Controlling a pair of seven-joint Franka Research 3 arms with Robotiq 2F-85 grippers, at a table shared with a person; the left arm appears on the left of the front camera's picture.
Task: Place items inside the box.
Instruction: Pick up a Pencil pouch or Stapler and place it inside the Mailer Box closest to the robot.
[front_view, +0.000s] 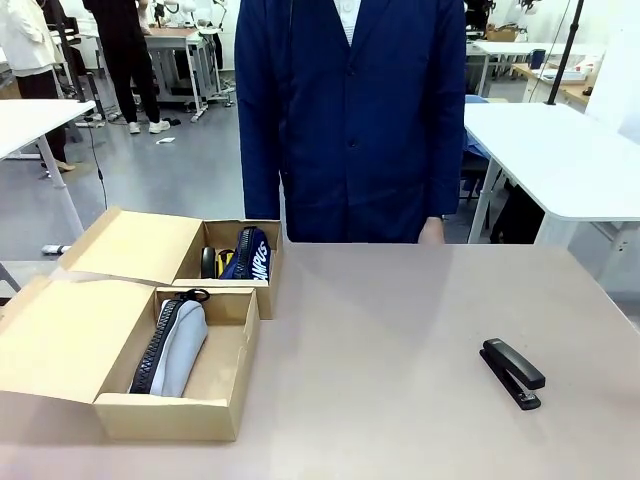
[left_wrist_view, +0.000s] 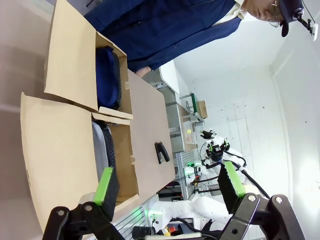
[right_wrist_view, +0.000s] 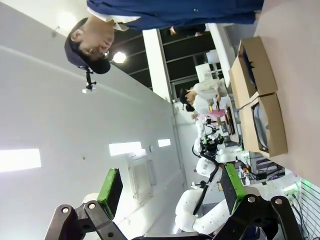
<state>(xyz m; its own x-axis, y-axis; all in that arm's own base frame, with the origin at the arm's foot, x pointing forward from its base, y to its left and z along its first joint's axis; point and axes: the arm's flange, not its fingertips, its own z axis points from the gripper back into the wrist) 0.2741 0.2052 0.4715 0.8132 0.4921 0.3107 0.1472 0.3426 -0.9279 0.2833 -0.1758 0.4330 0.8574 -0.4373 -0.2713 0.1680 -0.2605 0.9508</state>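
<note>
Pale beige counter (front_view: 400, 330) in a lab room w/ white desks behind.

Left pincer (left_wrist_view: 167, 182): green-padded fingers (left_wrist_view: 106, 184) rise from the bottom edge, set wide apart, nothing btwn them. Wrist is rolled on its side, so in its view the counter stands like an upright slab. The pincer looks along it toward the boxes, touching nothing.

Right pincer (right_wrist_view: 171, 190): same pose, rolled sideways, jaws wide and empty. White wall and ceiling lights lie ahead of it, counter off to one side.

Front view: 2 brown cardboard boxes sit at the counter's near left, one behind the other, flap lids folded open to the left.
- Near box: grey pencil case (front_view: 188, 352) lies lengthwise inside, black zip edge along its left side.
- Far box: navy pouch (front_view: 250, 255) stands on edge by the right wall, white print on it. Just left of it is a dark item (front_view: 208, 262) w/ a bit of yellow beside it, too small to tell what.

Black stapler (front_view: 512, 373) lies alone on the counter at right, outside the boxes and well apart from them.

At the far edge a person (front_view: 350, 120) in a navy coat stands against the counter, arms down, one hand (front_view: 432, 232) hanging at the rim. Beyond are grey floor and other people at benches, far left.
</note>
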